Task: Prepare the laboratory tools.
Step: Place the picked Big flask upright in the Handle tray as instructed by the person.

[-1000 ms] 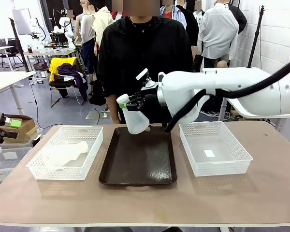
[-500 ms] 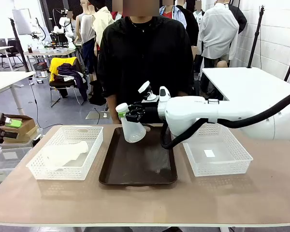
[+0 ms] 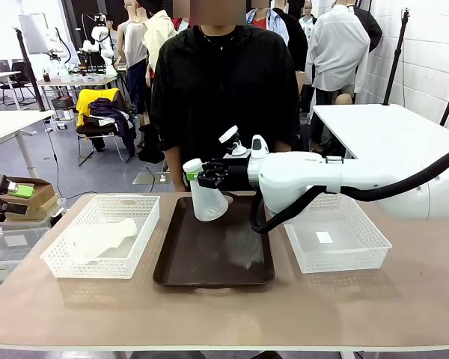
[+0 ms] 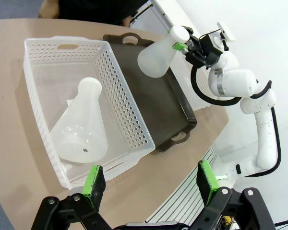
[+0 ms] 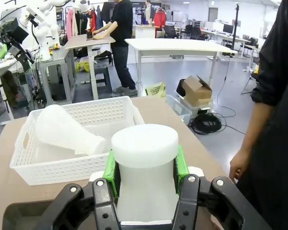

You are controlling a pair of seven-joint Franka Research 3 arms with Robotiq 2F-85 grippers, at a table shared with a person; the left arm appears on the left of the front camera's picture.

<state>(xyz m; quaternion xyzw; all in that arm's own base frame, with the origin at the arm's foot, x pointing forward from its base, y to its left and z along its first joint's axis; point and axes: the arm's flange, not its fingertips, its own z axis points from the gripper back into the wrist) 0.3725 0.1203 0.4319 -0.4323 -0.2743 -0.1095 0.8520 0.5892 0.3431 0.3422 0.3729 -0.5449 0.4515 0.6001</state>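
Flask [image 3: 97, 239] in basket [image 3: 90, 268] left of tray [image 3: 213, 258]

The right arm [image 3: 337, 179] reaches sideways across the middle, the right gripper [image 3: 200, 178] squeezed tight on the neck of a flask [image 3: 208, 203], and the left gripper [image 4: 150, 176] hangs up high, pointing mostly sideways, fingers wide apart.

two flasks: one flask [image 3: 207, 203] at the far end of the tray [image 3: 209, 258], the other flask [image 3: 97, 238] lying on its side to the left of the tray. two white baskets (lattice-walled, alike in shape): one basket [image 3: 82, 268] left of the tray, the other basket [image 3: 337, 262] right of it. one dark tray between them. one person [image 3: 224, 97] in black standing beyond the tray's far end.
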